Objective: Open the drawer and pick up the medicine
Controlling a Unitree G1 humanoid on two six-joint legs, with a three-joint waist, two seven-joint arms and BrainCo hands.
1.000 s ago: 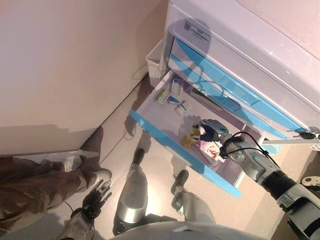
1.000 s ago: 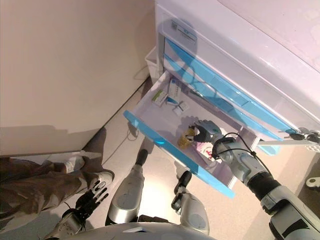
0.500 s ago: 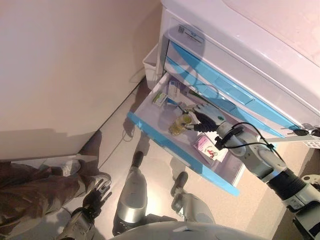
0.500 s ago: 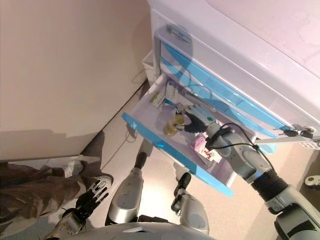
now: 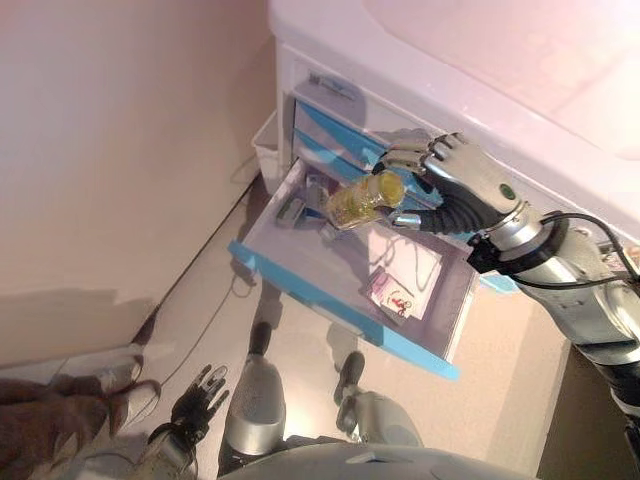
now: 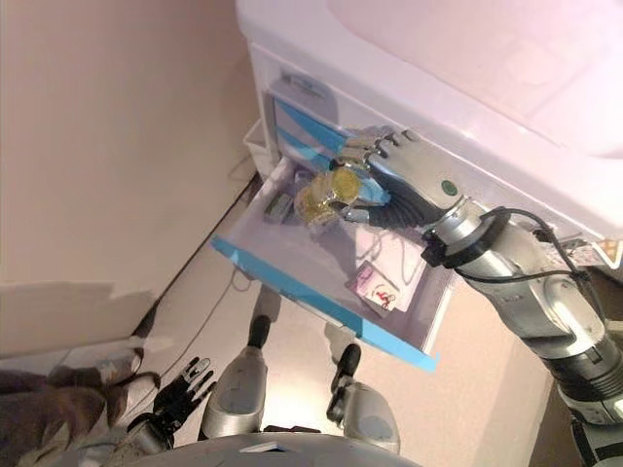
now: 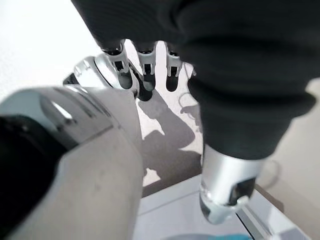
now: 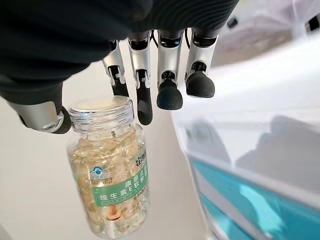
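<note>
A: Where is the medicine?

B: The clear bottle of yellow capsules is in the right hand, held above the open drawer and clear of its floor. In the right wrist view the thumb and a finger pinch it just below the lid, with the other fingers curled beside it.

A: Which way does it lie?

B: Its long axis runs away from the fingers, lid end at the pinch, the capsule-filled body hanging free and tilted over the drawer's back.

A: And the other arm?

B: The left hand hangs low near the floor, well apart from the cabinet, its fingers loose and straight, holding nothing. The right is the only hand near the bottle.

A: What is underneath?

B: The drawer's pale floor, with a flat pink-and-white packet near the front and small boxes at the back. Other blue-fronted drawers are closed just behind the hand. I judge the pick is done; a grip that high on the neck could let the body swing
</note>
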